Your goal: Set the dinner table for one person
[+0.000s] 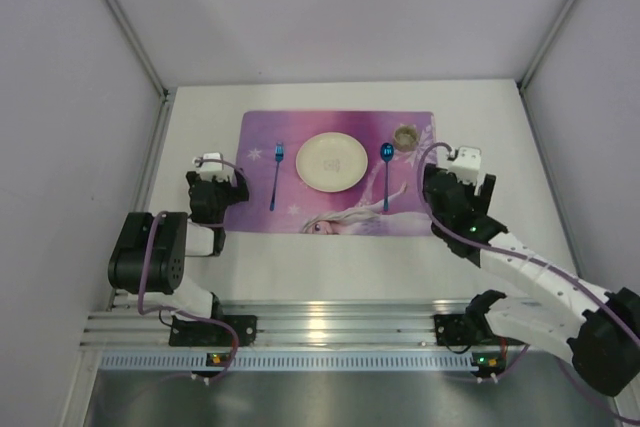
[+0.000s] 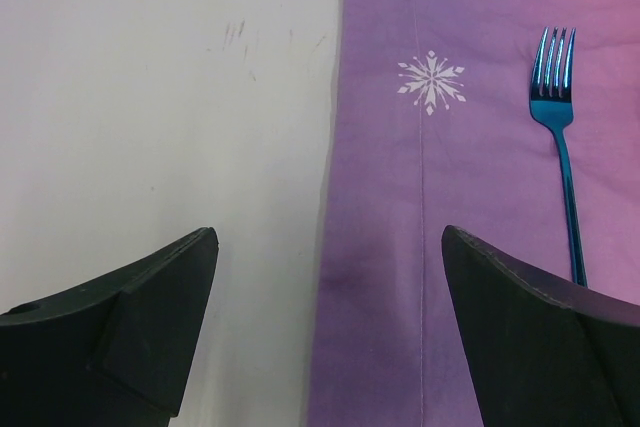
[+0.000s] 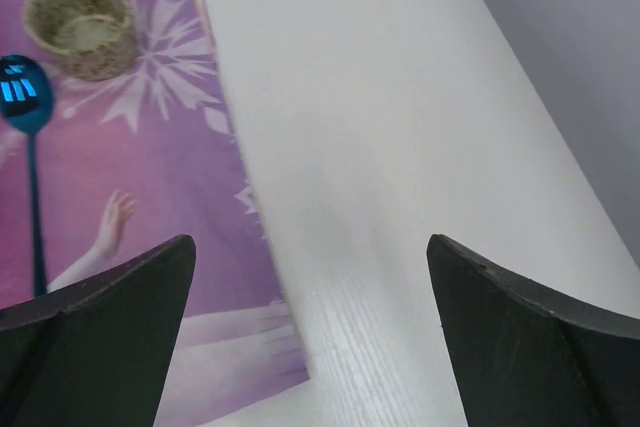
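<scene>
Dinner table (image 1: 340, 272) beneath purple printed placemat (image 1: 415, 142)

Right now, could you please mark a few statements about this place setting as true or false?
1. The blue fork lies on the placemat, left of the plate. True.
2. The blue spoon rests on the plate. False: it lies on the placemat, right of the plate.
3. The small cup stands near the spoon's bowl. True.
4. The left claw grips the fork. False: it is open and empty.
</scene>
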`<state>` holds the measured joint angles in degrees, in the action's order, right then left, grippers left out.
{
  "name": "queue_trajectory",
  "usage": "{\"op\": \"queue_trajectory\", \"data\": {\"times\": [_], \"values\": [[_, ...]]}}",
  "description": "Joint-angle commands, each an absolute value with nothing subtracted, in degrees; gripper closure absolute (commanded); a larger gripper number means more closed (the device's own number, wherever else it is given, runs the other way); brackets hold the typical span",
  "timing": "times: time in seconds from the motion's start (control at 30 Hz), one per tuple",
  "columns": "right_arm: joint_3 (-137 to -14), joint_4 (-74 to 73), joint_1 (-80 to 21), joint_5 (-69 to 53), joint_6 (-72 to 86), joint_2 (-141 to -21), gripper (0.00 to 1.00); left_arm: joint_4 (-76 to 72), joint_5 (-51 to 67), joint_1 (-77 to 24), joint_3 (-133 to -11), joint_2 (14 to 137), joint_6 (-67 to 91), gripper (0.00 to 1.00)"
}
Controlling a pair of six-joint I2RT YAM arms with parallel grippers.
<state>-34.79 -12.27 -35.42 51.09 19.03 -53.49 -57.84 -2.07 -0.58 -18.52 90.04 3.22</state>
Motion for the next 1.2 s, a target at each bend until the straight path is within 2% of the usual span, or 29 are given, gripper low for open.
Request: {"op": "queue_trajectory", "data": {"times": [0.0, 0.1, 0.13, 0.17, 0.2, 0.27, 0.3, 0.33, 0.4, 0.47, 0.53, 0.63, 1.17], "values": [[-31.6, -0.6, -32.0, 62.0, 13.4, -58.0, 0.00, -63.5, -0.5, -0.4, -17.9, 90.3, 2.8, 0.01], [-18.9, 28.2, -27.6, 43.6, 1.4, -57.1, 0.00, -63.5, -0.6, -0.4, -17.9, 90.3, 2.8, 0.01], [-10.1, 38.1, -26.5, 37.2, -6.8, -56.9, 0.00, -63.6, -0.5, -0.4, -17.9, 90.4, 2.8, 0.01], [-9.1, 48.2, -24.1, 25.8, -7.6, -57.7, 0.00, -63.6, -0.5, -0.4, -17.9, 90.4, 2.8, 0.01], [-8.6, 50.6, -20.5, 24.4, -8.2, -59.8, 0.00, -63.6, -0.6, -0.4, -17.9, 90.4, 2.9, 0.01], [-8.9, 56.6, -18.2, 31.9, -5.8, -66.2, 0.00, -63.6, -0.5, -0.4, -17.9, 90.4, 2.8, 0.01], [-8.9, 61.2, -14.3, 30.2, -4.9, -67.2, 0.00, -63.6, -0.6, -0.4, -17.9, 90.4, 2.8, 0.01], [-7.9, 65.1, -11.2, 19.5, -3.1, -69.8, 0.00, -63.5, -0.5, -0.4, -17.9, 90.4, 2.8, 0.01], [-8.7, 70.0, -6.5, 14.3, -4.1, -73.5, 0.00, -63.7, -0.4, -0.4, -17.9, 90.4, 2.8, 0.01], [-7.8, 77.3, -4.3, 9.1, -2.5, -82.5, 0.00, -63.6, -0.5, -0.4, -17.9, 90.4, 2.8, 0.01], [-11.8, 69.5, -3.2, 7.7, -2.2, -81.8, 0.00, -63.6, -0.6, -0.4, -17.9, 90.4, 2.8, 0.01], [-13.3, 68.0, -3.2, 4.5, -3.8, -82.5, 0.00, -63.7, -0.5, -0.4, -17.9, 90.4, 2.8, 0.01], [-13.7, 68.2, -3.0, 5.2, -3.3, -83.1, 0.00, -63.6, -0.6, -0.4, -17.9, 90.4, 2.8, 0.01]]}}
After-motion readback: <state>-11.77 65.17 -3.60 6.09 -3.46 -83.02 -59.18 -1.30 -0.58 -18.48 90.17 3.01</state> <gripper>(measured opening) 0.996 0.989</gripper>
